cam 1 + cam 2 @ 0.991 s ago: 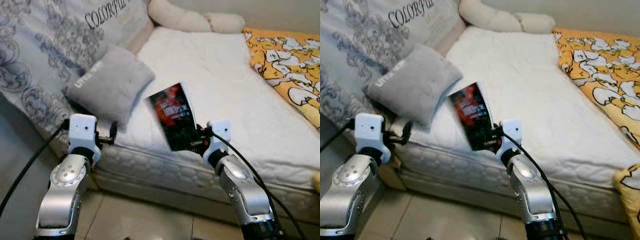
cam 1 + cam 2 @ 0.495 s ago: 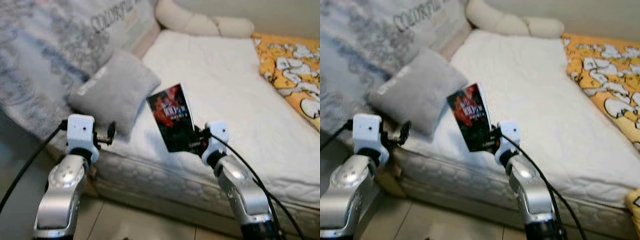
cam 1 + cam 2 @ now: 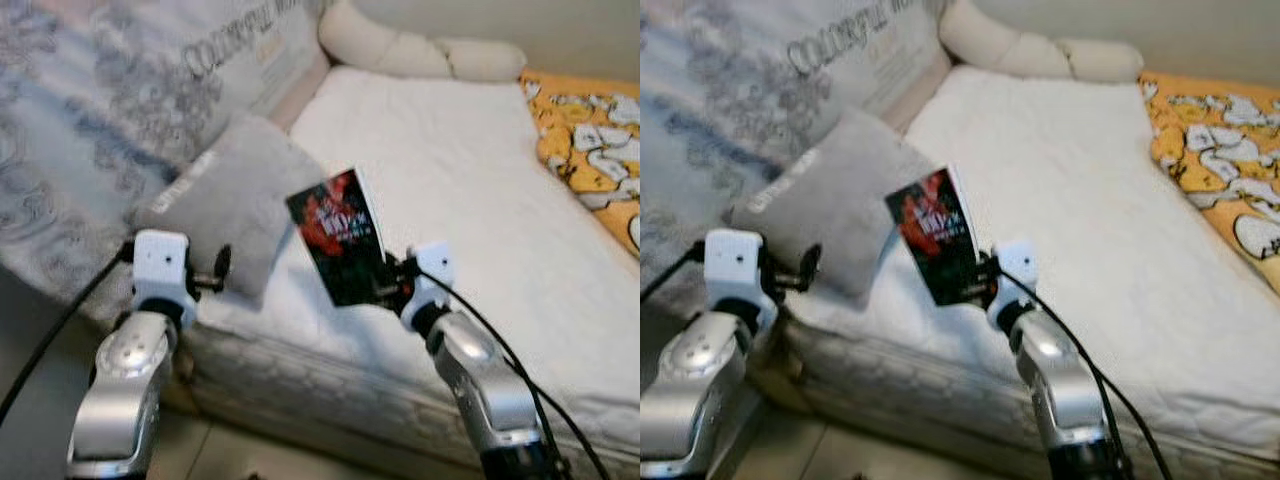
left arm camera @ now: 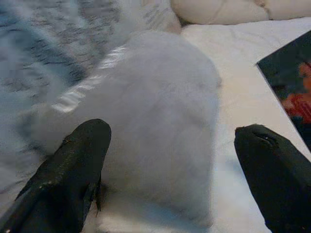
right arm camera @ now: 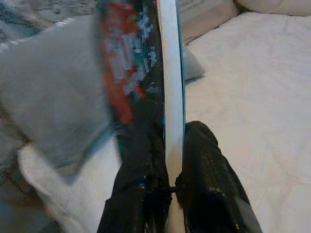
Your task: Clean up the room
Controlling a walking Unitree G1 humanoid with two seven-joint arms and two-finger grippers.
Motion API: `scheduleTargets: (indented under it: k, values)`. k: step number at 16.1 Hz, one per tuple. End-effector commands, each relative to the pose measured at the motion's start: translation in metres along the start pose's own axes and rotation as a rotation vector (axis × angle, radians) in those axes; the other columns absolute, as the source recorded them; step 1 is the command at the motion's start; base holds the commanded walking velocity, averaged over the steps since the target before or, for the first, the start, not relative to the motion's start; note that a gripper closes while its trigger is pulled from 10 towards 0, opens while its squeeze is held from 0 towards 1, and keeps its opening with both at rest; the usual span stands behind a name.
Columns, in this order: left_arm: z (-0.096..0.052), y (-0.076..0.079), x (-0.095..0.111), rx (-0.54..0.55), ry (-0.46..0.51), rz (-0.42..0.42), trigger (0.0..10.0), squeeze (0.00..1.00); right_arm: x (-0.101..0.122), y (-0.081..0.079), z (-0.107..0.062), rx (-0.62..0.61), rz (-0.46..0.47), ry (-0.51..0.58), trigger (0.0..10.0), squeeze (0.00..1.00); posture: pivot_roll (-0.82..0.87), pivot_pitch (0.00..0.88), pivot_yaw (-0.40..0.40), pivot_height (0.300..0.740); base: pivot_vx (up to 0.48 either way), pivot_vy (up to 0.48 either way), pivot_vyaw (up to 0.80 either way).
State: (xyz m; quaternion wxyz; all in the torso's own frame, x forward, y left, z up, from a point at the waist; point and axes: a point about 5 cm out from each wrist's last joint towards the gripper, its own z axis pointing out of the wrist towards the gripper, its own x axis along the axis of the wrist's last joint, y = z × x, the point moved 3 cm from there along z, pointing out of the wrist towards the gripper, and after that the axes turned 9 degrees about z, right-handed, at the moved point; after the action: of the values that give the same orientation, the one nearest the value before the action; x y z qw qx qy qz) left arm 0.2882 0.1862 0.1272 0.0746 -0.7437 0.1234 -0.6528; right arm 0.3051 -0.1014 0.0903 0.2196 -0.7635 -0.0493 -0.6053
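The right gripper [image 5: 167, 187] pinches a book [image 3: 338, 236] upright over the mattress [image 3: 470, 170] edge. The left gripper [image 4: 170, 170] gapes wide, empty, facing the grey pillow [image 3: 225, 205].

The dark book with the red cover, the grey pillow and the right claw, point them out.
dark book with red cover [image 3: 340, 237], left eye view, cover's middle
grey pillow [image 3: 228, 205], left eye view, front face
right claw [image 5: 167, 165], right wrist view, between fingertips
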Motion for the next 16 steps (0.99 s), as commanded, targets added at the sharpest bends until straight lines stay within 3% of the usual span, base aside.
scheduleTargets:
  k: [1, 7, 10, 12, 16]
  values:
    - [0.000, 0.006, 0.005, -0.024, 0.017, 0.004, 10.0, 0.00, 0.016, 0.009, -0.003, -0.032, -0.014, 0.060, 10.0, 0.00, 0.09, 0.000, -0.005, 0.740, 0.368, 0.000, 0.00]
    - [-0.002, 0.002, 0.004, -0.016, 0.012, 0.009, 10.0, 0.00, 0.015, 0.007, 0.000, -0.012, -0.018, 0.055, 10.0, 0.00, 0.10, 0.000, -0.008, 0.740, 0.364, 0.000, 0.00]
    - [-0.002, 0.006, 0.004, -0.036, 0.011, 0.017, 10.0, 0.00, 0.014, 0.005, 0.002, 0.001, -0.032, 0.044, 10.0, 0.00, 0.11, 0.000, -0.007, 0.740, 0.000, 0.000, 0.00]
    - [-0.001, 0.003, 0.004, -0.037, 0.007, 0.020, 10.0, 0.00, 0.020, 0.009, 0.008, -0.017, 0.111, 0.064, 10.0, 0.00, 0.11, 0.000, -0.001, 0.740, 0.000, 0.000, 0.00]
    - [-0.001, 0.004, 0.003, -0.095, 0.002, 0.029, 10.0, 0.00, 0.016, 0.009, 0.019, -0.020, 0.245, -0.005, 10.0, 0.00, 0.11, 0.000, 0.013, 0.740, 0.000, 0.000, 0.00]
